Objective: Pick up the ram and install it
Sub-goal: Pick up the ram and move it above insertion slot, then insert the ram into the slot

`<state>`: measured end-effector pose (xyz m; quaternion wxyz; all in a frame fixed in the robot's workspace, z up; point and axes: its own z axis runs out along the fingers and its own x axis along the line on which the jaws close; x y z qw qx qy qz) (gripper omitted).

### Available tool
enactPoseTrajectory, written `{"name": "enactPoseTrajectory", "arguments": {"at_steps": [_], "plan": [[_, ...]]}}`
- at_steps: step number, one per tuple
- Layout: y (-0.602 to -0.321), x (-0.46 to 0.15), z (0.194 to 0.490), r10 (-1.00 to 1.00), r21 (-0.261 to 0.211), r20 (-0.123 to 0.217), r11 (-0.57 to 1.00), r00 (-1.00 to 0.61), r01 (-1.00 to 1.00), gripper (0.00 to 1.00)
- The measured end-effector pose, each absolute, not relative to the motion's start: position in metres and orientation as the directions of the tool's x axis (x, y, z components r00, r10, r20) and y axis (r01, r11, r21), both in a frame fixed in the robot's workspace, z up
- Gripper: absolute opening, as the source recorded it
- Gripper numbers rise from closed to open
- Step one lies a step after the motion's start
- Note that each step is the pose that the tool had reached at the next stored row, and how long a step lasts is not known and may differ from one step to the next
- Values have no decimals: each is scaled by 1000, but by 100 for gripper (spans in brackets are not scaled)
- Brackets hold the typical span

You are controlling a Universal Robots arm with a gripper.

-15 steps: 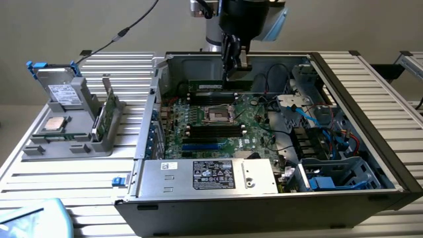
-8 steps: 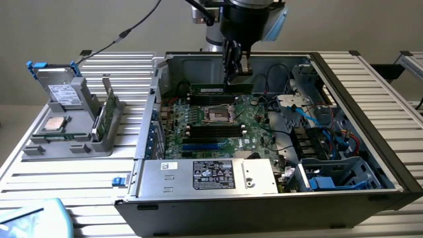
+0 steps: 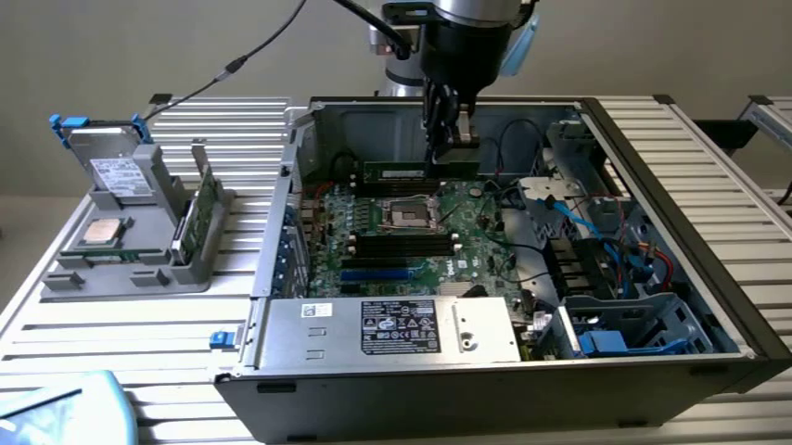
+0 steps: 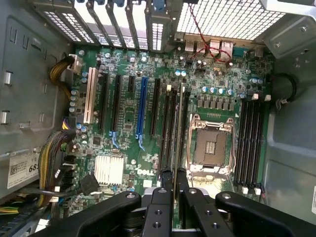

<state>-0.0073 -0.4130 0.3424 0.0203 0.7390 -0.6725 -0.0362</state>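
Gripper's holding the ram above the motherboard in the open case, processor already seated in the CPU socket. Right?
Wrong on the socket: the wrist view shows the CPU socket empty. The gripper does hold the ram above the motherboard in the open case.

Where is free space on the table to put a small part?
Bare table slats lie in front of the gray holder and beside the case on the exterior view's right. Inside the case it is crowded: cables, and the gripper holding the ram.
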Motion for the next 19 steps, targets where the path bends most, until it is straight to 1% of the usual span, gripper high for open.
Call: {"name": "enactPoseTrajectory", "arguments": {"at_steps": [6,19], "plan": [[-407,-6,335,-996,78,-29,-83,81,-993,14],[-404,-6,334,-997,78,-29,-73,71,-994,14]]}}
